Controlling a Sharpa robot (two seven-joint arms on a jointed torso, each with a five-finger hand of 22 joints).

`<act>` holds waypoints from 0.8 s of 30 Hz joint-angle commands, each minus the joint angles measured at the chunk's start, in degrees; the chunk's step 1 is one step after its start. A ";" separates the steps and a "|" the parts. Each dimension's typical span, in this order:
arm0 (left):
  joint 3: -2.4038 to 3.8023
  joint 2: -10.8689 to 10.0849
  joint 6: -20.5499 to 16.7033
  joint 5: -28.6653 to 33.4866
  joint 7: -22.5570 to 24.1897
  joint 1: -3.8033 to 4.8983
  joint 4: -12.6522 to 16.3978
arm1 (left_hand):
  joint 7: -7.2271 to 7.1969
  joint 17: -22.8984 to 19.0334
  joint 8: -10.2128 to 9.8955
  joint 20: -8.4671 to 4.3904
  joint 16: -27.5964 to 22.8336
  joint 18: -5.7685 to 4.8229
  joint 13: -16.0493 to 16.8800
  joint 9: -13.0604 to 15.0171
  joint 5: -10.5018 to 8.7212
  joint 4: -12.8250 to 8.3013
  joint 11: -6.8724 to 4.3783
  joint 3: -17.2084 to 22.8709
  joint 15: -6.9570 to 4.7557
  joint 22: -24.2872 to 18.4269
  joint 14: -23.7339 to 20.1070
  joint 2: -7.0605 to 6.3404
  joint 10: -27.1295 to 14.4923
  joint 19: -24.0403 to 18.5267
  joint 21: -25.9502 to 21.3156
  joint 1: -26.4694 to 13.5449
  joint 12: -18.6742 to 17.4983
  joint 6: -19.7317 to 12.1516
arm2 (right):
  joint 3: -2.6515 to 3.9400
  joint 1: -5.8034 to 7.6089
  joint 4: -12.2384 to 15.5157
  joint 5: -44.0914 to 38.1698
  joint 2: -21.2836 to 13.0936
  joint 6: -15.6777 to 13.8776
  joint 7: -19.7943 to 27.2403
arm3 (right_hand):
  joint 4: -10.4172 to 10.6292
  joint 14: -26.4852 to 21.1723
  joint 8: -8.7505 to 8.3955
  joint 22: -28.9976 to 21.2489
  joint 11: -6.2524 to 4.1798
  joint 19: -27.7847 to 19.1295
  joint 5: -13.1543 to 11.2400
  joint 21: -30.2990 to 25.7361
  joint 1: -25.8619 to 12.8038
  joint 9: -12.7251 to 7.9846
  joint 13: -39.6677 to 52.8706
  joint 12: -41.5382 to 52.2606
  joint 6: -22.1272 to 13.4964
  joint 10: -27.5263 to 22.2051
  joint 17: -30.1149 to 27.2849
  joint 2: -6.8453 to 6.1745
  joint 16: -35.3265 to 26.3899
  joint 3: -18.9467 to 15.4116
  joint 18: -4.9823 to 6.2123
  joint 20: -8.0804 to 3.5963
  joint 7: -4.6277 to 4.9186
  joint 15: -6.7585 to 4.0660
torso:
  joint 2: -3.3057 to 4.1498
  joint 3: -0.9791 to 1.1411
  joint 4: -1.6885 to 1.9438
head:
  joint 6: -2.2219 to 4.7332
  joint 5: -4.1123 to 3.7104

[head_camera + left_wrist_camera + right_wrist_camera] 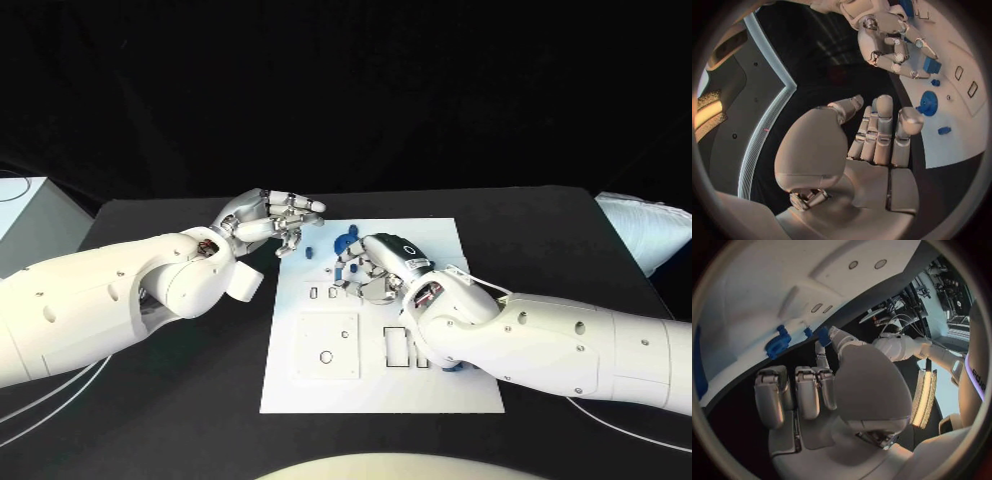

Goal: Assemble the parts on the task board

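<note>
Head view: the right robot hand (378,268) hovers over the task board (433,385), pinching a blue part (932,65) ready for seating, I judge; the left robot hand (274,222) waits empty, fingers loosely apart.

The task board (378,390) is white with thin dark outlines of rectangles and small circles. The parts (929,102) are blue. The table (173,420) is black. Both hands, left hand (274,222) and right hand (378,265), are silver on white arms.
</note>
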 commanded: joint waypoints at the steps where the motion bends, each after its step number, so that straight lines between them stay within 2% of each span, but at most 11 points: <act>1: 0.04 0.13 0.57 -0.09 0.08 0.02 0.13 | 0.14 -0.04 0.03 0.02 -0.20 -0.09 0.08 0.09 0.15 0.14 0.00 0.33 0.08 -0.03 -0.22 -0.06 -0.32 -0.19 0.04 -0.63 0.39 -0.36 | -0.05 -0.31 -0.35 -4.07 0.48 0.85 -2.70 | -0.11 5.35 0.02 15.10 -0.35 5.99 0.34 0.31 0.28 0.06 15.06 0.20 -0.29 5.89 11.87 0.16 -0.08 0.35 -0.39 -0.55 0.03 -0.38 | 0.05 0.10 -0.04 | -0.16 0.04; 8: 0.04 0.14 0.77 -0.13 0.00 0.02 -0.03 | 0.13 0.03 0.06 0.03 -0.16 -0.08 0.11 0.11 0.13 0.05 0.00 0.35 0.08 -0.08 -0.23 -0.14 -0.33 -0.24 0.02 -0.59 0.48 -0.36 | -0.18 -0.98 -1.12 -5.42 1.34 1.96 -4.26 | -0.12 5.37 0.07 15.10 -0.36 5.99 0.36 0.31 0.27 0.10 15.06 0.20 -0.22 5.89 11.91 0.16 -0.07 0.38 -0.39 -0.55 0.01 -0.38 | 0.00 0.09 0.04 | -0.58 -0.02; 11: 0.04 0.13 0.82 -0.14 -0.01 0.02 -0.03 | 0.13 0.03 0.06 0.03 -0.16 -0.08 0.11 0.11 0.13 0.05 0.00 0.35 0.08 -0.08 -0.23 -0.14 -0.33 -0.24 0.02 -0.59 0.48 -0.36 | -0.25 -1.10 -1.34 -5.53 1.50 2.41 -4.42 | -0.12 5.37 0.07 15.10 -0.36 5.99 0.36 0.31 0.27 0.10 15.06 0.20 -0.22 5.89 11.91 0.16 -0.07 0.38 -0.39 -0.55 0.01 -0.38 | -0.01 0.09 -0.06 | -0.69 0.10; 17: 0.04 0.11 0.89 -0.14 -0.02 0.02 -0.03 | 0.15 0.09 0.06 0.04 -0.12 -0.10 0.13 0.12 0.13 0.06 0.01 0.35 0.09 0.01 -0.21 -0.17 -0.35 -0.18 0.07 -0.63 0.53 -0.37 | -0.38 -1.38 -1.53 -5.48 1.78 3.38 -4.66 | -0.12 5.37 0.11 15.10 -0.36 5.99 0.36 0.31 0.22 0.13 15.06 0.20 -0.19 5.89 11.92 0.12 -0.07 0.38 -0.39 -0.56 0.01 -0.38 | -0.02 0.17 -0.04 | -0.99 0.27; 24: 0.04 0.07 1.04 -0.15 -0.02 0.02 -0.05 | 0.16 0.08 0.07 0.04 -0.12 -0.10 0.13 0.12 0.13 0.08 0.02 0.34 0.10 0.01 -0.22 -0.17 -0.36 -0.18 0.07 -0.67 0.55 -0.38 | -0.48 -1.59 -1.70 -5.51 1.99 4.39 -5.26 | -0.05 5.37 0.19 15.10 -0.35 5.99 0.24 0.31 -0.01 0.21 15.06 0.20 -0.12 5.89 11.93 -0.01 -0.06 0.31 -0.39 -0.57 0.01 -0.38 | -0.04 0.14 -0.11 | -1.19 0.39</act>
